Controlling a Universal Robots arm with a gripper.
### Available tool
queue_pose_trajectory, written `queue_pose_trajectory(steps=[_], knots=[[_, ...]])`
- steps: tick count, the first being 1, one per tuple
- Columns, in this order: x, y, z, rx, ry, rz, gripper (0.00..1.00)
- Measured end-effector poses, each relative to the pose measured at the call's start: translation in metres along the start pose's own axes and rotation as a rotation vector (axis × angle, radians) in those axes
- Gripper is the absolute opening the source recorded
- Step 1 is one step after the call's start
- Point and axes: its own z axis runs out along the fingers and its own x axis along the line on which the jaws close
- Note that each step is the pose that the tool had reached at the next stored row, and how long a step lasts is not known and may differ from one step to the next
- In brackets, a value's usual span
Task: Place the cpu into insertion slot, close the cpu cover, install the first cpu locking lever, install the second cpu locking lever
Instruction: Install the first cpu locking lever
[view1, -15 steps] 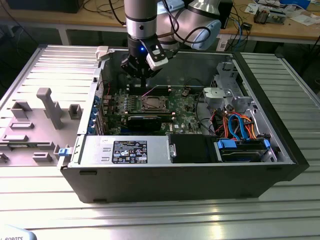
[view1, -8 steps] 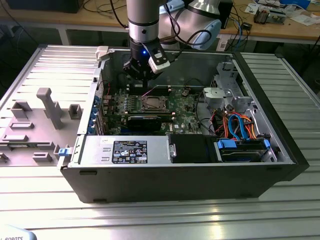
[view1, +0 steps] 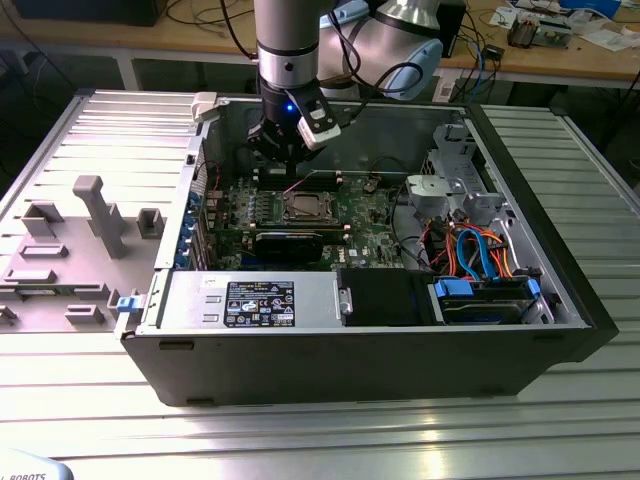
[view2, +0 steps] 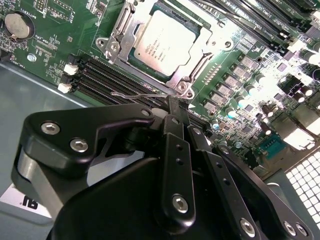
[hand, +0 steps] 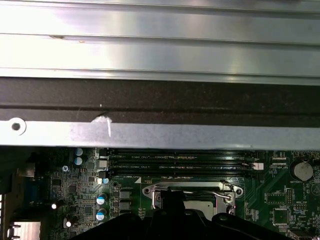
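The open case (view1: 360, 330) lies on the ribbed tabletop (view1: 300, 430), with the arm (view1: 290, 50) reaching down into it over the green board (view2: 55, 45). In the second wrist view the cpu (view2: 167, 42) already sits in the slot (view2: 125, 60), its silver top showing through the window of the cover (view2: 116, 42), which lies down over it. A thin wire lever (view2: 137, 94) runs just beside the socket's near edge, next to the memory slots (view2: 100, 80), and looks not yet hooked down. The hand (view2: 172, 102) hangs right at that lever, its fingers (view2: 175, 125) pressed close together with the tip touching or almost touching the wire; whether it pinches it I cannot tell. The risk, as I judge it, is the springy wire slipping off the narrow tip and snapping up, or the tip sliding sideways into the memory slots or small parts if the push is off line.
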Motion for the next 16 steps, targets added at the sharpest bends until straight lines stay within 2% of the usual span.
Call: queue_pose_trajectory(steps=[9, 10, 12, 14, 16], knots=[[0.0, 0.0, 0.0005, -0.0011, -0.0001, 0.0, 0.11], [-0.0001, -0.0001, 0.0008, -0.0046, -0.0002, 0.0, 0.11], [-0.0001, -0.0002, 0.0012, -0.0236, -0.0006, 0.001, 0.11], [-0.0001, -0.0001, 0.0013, -0.0269, -0.0006, 0.001, 0.11], [-0.0001, -0.0001, 0.0012, -0.0351, -0.0008, 0.001, 0.11]])
